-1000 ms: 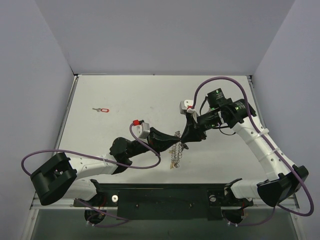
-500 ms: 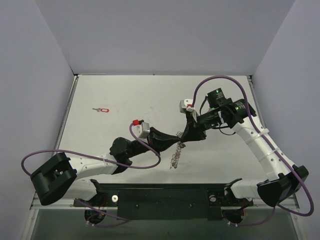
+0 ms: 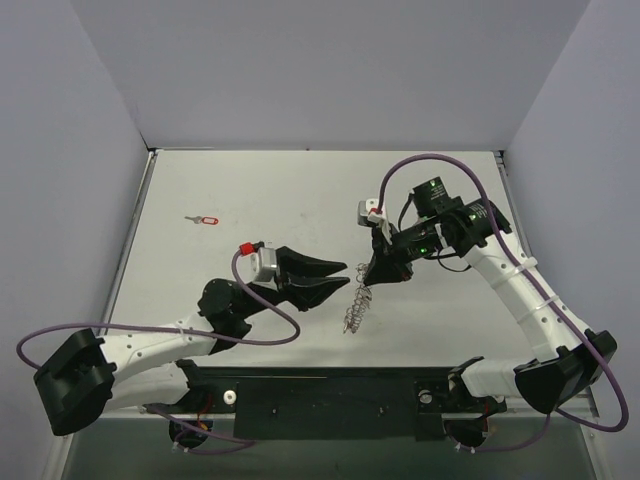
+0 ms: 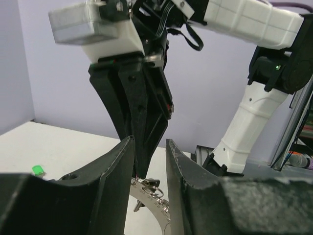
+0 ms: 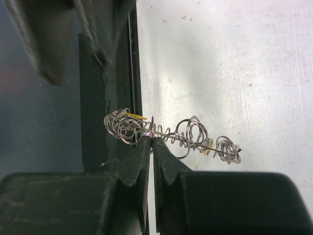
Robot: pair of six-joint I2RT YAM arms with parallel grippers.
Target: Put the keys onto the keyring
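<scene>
- Pale counter [image 3: 250, 190] with one red-headed key [image 3: 206, 219] lying flat, well off to the far left
- right pincer [image 3: 368, 283] is clenched on the keyring [image 3: 355, 308], which dangles below it as a spiky bunch near the middle
- left pincer [image 3: 343, 276] is partly open with nothing in it, tips just beside the ring
- reads to me like re-gripping the ring between both pincers: ring held out, no key in hand
- next move is probably left closing on the ring again; a thin flat key looks fiddly to lift
</scene>
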